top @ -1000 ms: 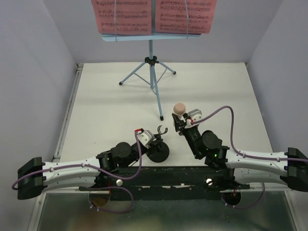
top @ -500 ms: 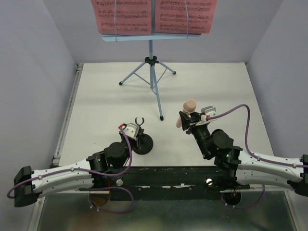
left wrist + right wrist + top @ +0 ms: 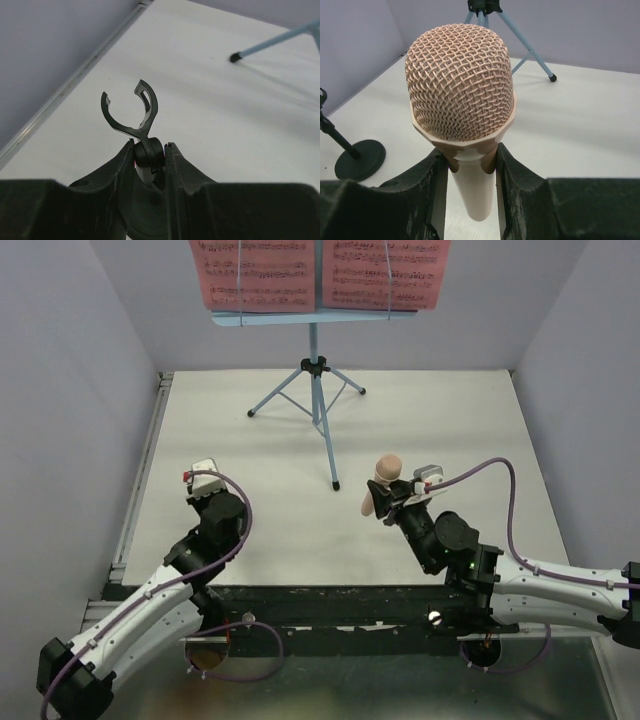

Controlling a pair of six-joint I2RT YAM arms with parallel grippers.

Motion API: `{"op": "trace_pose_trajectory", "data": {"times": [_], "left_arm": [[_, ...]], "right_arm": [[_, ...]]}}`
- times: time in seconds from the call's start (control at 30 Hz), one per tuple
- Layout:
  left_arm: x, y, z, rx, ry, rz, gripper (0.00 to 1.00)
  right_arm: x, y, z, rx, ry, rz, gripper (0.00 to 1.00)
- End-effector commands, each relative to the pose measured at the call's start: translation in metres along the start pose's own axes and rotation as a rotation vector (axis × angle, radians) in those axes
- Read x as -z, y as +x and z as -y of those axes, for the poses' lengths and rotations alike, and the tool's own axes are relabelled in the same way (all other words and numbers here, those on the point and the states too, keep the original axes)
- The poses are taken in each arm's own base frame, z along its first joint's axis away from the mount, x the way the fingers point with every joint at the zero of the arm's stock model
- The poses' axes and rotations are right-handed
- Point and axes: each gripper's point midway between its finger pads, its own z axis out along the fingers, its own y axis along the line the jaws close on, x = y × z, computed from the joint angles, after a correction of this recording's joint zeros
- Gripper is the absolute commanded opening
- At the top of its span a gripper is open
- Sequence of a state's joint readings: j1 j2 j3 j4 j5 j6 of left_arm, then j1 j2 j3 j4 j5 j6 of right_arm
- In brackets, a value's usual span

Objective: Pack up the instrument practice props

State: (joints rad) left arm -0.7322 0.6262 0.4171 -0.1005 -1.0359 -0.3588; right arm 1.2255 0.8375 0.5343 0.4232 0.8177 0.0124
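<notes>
Grip looks settled on both small props. Nearest the bases, the left gripper (image 3: 149,146) is clamped on the neck of the black mic stand (image 3: 360,159) just under its open clip. That probably lets the round base hang at a slant. Whether the base touches the table (image 3: 250,440) I cannot tell. The left arm is folded and swung out toward the left wall, wrist pointing away from the bases.

The right gripper (image 3: 470,170) is closed on the handle of the beige-pink microphone (image 3: 460,85) right below the mesh head. The head is up and tilted back toward the right arm, a hold that likely stops the heavy end from swinging. The right arm reaches in from the right side, forearm angled inward, wrist raised over the table.

At the far wall the light-blue music stand (image 3: 316,370) stands on its tripod, well apart from both arms. The 2 pink pages (image 3: 252,272) sit on its desk, not yet packed.
</notes>
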Motion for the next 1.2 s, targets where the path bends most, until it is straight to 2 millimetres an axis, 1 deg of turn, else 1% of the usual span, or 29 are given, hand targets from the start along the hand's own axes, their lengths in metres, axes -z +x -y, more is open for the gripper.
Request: {"op": "trace_pose_trajectory", "data": {"times": [0.0, 0.07, 0.17, 0.23, 0.3, 0.4, 0.5, 0.53, 0.57, 0.63, 0.73, 0.8, 0.83, 0.9, 0.93, 1.0, 1.07, 1.17], "left_arm": [[-0.024, -0.003, -0.053, 0.067, -0.212, 0.003, 0.0], [-0.033, -0.01, -0.065, 0.068, -0.252, 0.016, 0.0], [-0.043, -0.024, -0.08, -0.027, -0.326, 0.073, 0.0], [-0.051, -0.015, -0.089, -0.062, -0.36, 0.05, 0.0], [-0.058, -0.005, -0.099, -0.052, -0.405, 0.008, 0.0], [-0.066, 0.01, -0.108, -0.063, -0.439, -0.053, 0.0], [-0.067, 0.014, -0.102, -0.035, -0.409, -0.091, 0.0], [-0.065, 0.017, -0.102, -0.016, -0.406, -0.103, 0.0], [-0.063, 0.016, -0.101, 0.017, -0.405, -0.099, 0.05], [-0.057, 0.017, -0.102, 0.028, -0.399, -0.102, 0.13], [-0.053, 0.009, -0.096, 0.057, -0.352, -0.088, 0.19], [-0.05, 0.009, -0.092, 0.066, -0.333, -0.087, 0.23], [-0.049, 0.01, -0.091, 0.068, -0.326, -0.089, 0.26], [-0.045, 0.013, -0.089, 0.066, -0.323, -0.101, 0.37], [-0.044, 0.013, -0.087, 0.071, -0.317, -0.103, 0.43], [-0.041, 0.011, -0.087, 0.079, -0.313, -0.107, 0.51], [-0.037, 0.007, -0.085, 0.083, -0.3, -0.109, 0.57], [-0.028, -0.001, -0.086, 0.091, -0.284, -0.103, 0.64]], "right_arm": [[0.004, 0.004, -0.009, -0.056, -0.055, -0.008, 0.01], [0.006, 0.005, -0.008, -0.07, -0.06, -0.01, 0.01], [0.01, 0.006, -0.004, -0.092, -0.054, 0.0, 0.01], [0.011, 0.008, -0.001, -0.103, -0.05, 0.007, 0.01], [0.012, 0.007, -0.001, -0.102, -0.05, 0.008, 0.01], [0.012, 0.006, -0.001, -0.099, -0.051, 0.004, 0.01], [0.013, 0.007, -0.001, -0.099, -0.057, 0.002, 0.01], [0.013, 0.008, -0.002, -0.098, -0.06, -0.001, 0.01], [0.012, 0.01, -0.003, -0.099, -0.06, -0.005, 0.01], [0.011, 0.012, -0.003, -0.092, -0.056, -0.012, 0.01], [0.009, 0.017, -0.005, -0.08, -0.048, -0.026, 0.0], [0.007, 0.018, -0.005, -0.079, -0.041, -0.029, 0.01], [0.007, 0.018, -0.006, -0.081, -0.041, -0.029, 0.01], [0.006, 0.018, -0.006, -0.081, -0.04, -0.029, 0.01], [0.006, 0.018, -0.007, -0.08, -0.041, -0.03, 0.01], [0.005, 0.016, -0.008, -0.077, -0.043, -0.031, 0.01], [0.005, 0.014, -0.008, -0.077, -0.043, -0.031, 0.01], [0.003, 0.011, -0.01, -0.073, -0.043, -0.031, 0.01]]}}
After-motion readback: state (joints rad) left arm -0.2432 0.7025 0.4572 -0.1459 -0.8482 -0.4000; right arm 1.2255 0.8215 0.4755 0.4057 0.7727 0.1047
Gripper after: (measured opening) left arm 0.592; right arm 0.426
